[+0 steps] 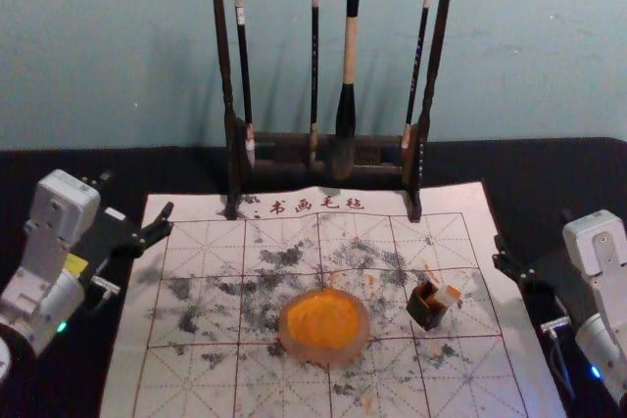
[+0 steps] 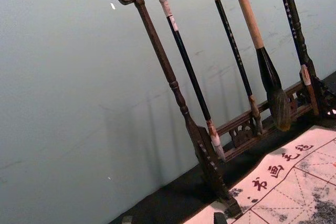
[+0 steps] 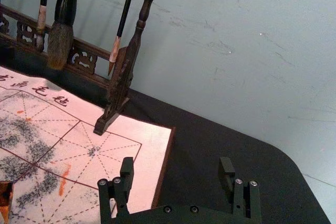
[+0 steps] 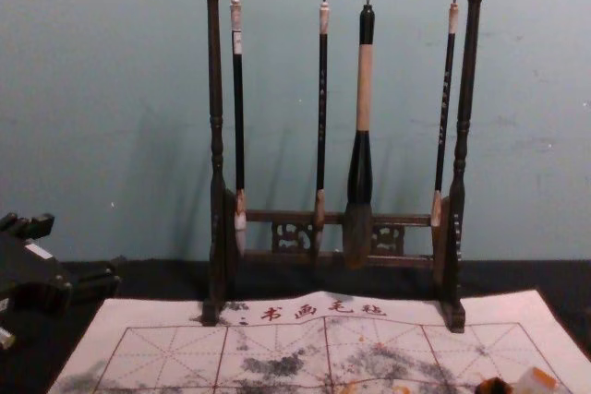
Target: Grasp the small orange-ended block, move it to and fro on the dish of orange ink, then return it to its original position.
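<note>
Widest and closest to the lens in the right wrist view, the fingers of my right gripper stand far apart with nothing between them, by the right edge of the mat. By its left edge, my left gripper also has its fingers parted, holding nothing. Orange ink lies in the round dish on the mat, and just right of that the small orange-ended block is sticking up at the little dark box, though I can't tell whether it's inside or leaning.
</note>
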`<state>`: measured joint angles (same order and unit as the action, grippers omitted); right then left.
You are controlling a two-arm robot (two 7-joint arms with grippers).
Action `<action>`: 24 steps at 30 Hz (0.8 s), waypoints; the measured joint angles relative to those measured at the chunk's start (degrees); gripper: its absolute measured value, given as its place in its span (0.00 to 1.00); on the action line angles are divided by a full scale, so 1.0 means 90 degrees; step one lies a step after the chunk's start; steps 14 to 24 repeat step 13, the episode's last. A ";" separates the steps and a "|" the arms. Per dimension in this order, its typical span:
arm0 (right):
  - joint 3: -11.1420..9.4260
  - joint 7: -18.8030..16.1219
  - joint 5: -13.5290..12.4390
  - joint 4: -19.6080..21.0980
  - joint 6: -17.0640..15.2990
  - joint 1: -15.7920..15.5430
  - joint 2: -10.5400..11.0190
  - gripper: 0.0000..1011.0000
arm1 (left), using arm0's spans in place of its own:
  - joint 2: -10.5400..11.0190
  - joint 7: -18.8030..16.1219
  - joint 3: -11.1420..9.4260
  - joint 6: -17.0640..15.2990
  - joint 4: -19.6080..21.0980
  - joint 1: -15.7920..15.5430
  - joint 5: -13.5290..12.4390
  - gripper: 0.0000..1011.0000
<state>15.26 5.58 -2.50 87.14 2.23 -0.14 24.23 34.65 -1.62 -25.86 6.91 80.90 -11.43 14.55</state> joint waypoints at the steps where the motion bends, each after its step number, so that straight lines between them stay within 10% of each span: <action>1: 0.0001 0.0000 -0.0001 0.0000 0.0001 0.0000 0.0001 0.99 | 0.0000 0.0000 0.0000 0.0000 0.0000 0.0000 0.0000 0.99; 24: 0.0005 0.0000 -0.0004 0.0008 0.0008 0.0000 0.0007 0.99 | 0.0000 0.0000 0.0000 0.0000 0.0000 0.0000 0.0000 0.99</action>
